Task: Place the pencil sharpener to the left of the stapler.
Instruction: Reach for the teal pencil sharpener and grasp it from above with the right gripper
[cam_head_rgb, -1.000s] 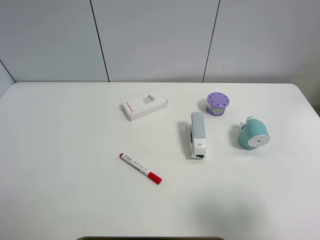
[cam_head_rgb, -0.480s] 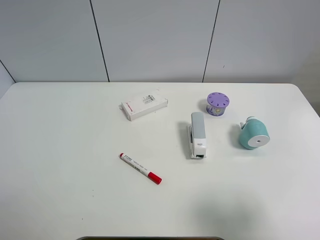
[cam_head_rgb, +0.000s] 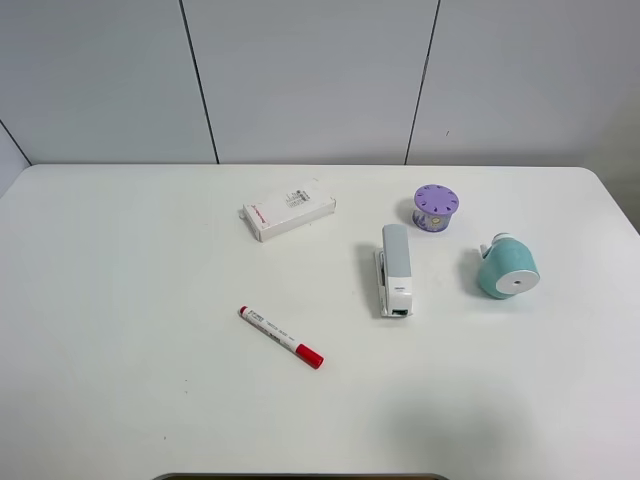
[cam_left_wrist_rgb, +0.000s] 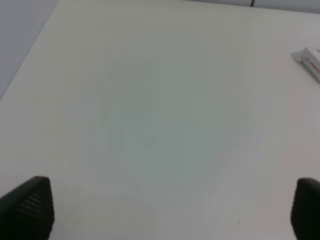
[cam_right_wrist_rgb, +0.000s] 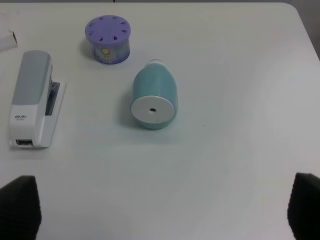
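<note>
The teal pencil sharpener (cam_head_rgb: 508, 268) lies on its side on the white table (cam_head_rgb: 120, 300), right of the stapler, its white round face (cam_right_wrist_rgb: 152, 110) turned toward the front edge. The long white and grey stapler (cam_head_rgb: 395, 268) lies lengthwise near the table's middle. In the right wrist view the sharpener (cam_right_wrist_rgb: 154, 97) and stapler (cam_right_wrist_rgb: 34, 97) both lie ahead of my right gripper (cam_right_wrist_rgb: 161, 210), which is open and apart from them. My left gripper (cam_left_wrist_rgb: 165, 215) is open over bare table. Neither arm shows in the exterior view.
A small purple cylinder with holes (cam_head_rgb: 436, 207) stands just behind the stapler and sharpener. A flat white box with a red mark (cam_head_rgb: 288, 214) lies at the back centre, its corner (cam_left_wrist_rgb: 310, 57) showing in the left wrist view. A red-capped marker (cam_head_rgb: 281, 337) lies front-left of the stapler.
</note>
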